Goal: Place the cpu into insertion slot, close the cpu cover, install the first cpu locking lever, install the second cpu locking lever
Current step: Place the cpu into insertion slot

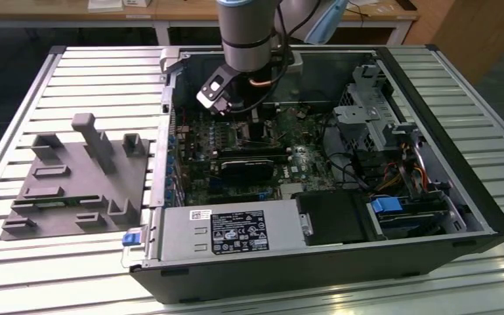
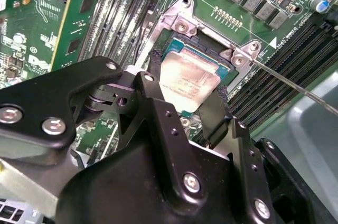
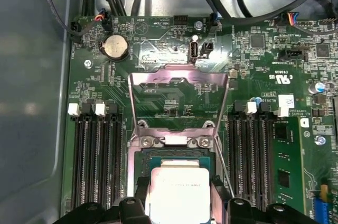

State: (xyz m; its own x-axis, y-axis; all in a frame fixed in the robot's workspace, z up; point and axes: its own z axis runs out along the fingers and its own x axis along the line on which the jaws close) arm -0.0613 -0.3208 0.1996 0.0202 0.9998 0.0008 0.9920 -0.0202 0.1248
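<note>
Second wrist view: black claw [image 2: 186, 93] clamped on silver-topped square cpu [image 2: 185, 78] — directly over dark-framed insertion slot [image 2: 205, 55], edges approx parallel; silvery hinged cpu cover [image 3: 153, 78] open beyond (first wrist view).

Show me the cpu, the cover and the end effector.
cpu [image 3: 177, 195]: first wrist view, silver top.
cover [image 3: 153, 82]: first wrist view, frame bar far from hinge.
end effector [image 2: 186, 89]: second wrist view, midway between fingertips.
</note>
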